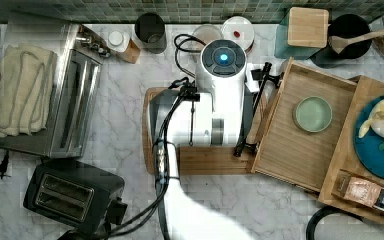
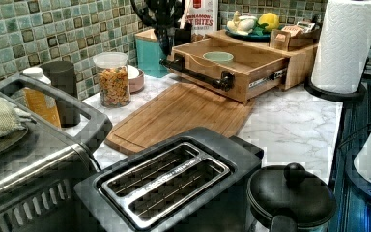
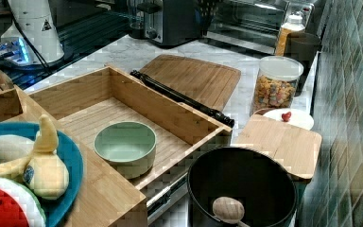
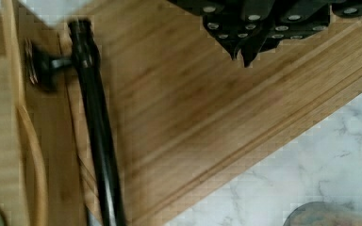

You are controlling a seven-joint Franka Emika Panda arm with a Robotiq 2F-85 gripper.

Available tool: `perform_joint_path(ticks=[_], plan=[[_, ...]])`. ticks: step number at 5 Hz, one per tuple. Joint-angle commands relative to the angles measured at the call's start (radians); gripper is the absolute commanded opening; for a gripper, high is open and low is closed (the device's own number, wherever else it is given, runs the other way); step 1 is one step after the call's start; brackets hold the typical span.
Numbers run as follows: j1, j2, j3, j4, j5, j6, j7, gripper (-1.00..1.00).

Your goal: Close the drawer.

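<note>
Gripper [image 4: 245,56] fingers pressed together, empty, over the board [image 4: 207,122] just beside the handle [image 4: 96,141]. Drawer [image 1: 300,145] is pulled well out at the top view's right, bowl [image 1: 313,113] inside. Push flat on the handle's middle — off-centre will likely rack the slides — slow, so the bowl stays put.

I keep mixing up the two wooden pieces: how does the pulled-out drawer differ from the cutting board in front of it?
The drawer has raised walls and a black bar handle; the cutting board lies flat on the counter with only a groove near its edge. The drawer holds a green bowl; the cutting board carries nothing. Both are light wood.
</note>
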Motion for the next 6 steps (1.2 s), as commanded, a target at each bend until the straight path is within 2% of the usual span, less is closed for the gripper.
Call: perform_joint_path(ticks=[1, 3, 4, 6], plan=[[-0.039, 0.051, -0.041, -0.013, -0.085, 0.223, -0.136, -1.00], [-0.046, 0.130, -0.049, 0.067, -0.148, 0.233, -0.178, -1.00], [-0.045, 0.182, -0.054, 0.137, -0.176, 0.158, -0.167, -1.00], [-0.054, 0.199, -0.062, 0.069, -0.200, 0.277, -0.161, -1.00]])
